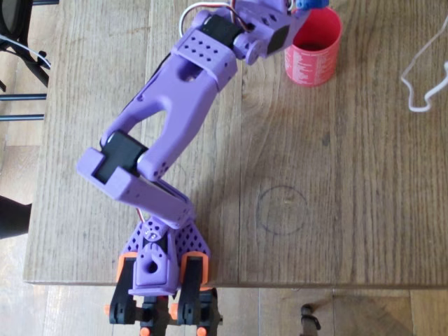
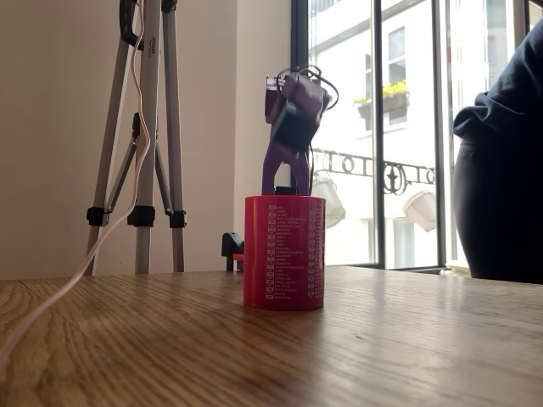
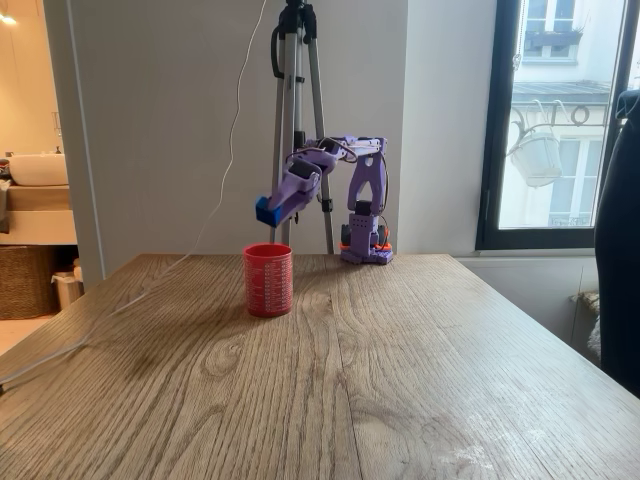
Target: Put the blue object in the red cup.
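While gripped in pincer (image 3: 266,210) | blue object (image 3: 264,211) hangs above red cup (image 3: 268,279)

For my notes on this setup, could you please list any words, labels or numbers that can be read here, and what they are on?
Red cup: columns of fine white print down its side, too small and blurred to read.
Tripod leg: a small dark mark or label, too blurred to read.
Nothing readable anywhere else, including on the purple arm or the wooden table.

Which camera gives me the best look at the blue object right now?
The fixed view from across the table: the blue object sits in the gripper above the red cup. Overhead, the blue object is cut off at the top edge.
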Controlling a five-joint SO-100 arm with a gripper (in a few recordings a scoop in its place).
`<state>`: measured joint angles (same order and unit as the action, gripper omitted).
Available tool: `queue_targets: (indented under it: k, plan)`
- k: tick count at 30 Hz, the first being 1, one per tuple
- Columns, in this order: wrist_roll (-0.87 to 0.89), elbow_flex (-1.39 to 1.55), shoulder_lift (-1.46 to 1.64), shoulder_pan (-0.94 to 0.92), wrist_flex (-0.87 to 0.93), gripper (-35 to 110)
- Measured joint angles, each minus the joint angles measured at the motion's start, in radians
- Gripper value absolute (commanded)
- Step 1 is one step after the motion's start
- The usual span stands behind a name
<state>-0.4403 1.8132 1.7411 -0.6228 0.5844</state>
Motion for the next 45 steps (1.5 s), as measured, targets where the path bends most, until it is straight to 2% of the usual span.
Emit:
queue_targets:
  k: [4,16,17,18,19,45]
  plan:
    - [0.000,0.003,0.002,-0.023,0.025,46]
    - [0.000,0.003,0.002,-0.031,0.046,43]
    - [0.000,0.003,0.002,-0.031,0.046,36]
    - [0.000,0.003,0.002,-0.031,0.046,4]
    - [0.000,0.003,0.002,-0.031,0.046,1]
    - [-0.046,0.003,0.018,0.000,0.017,1]
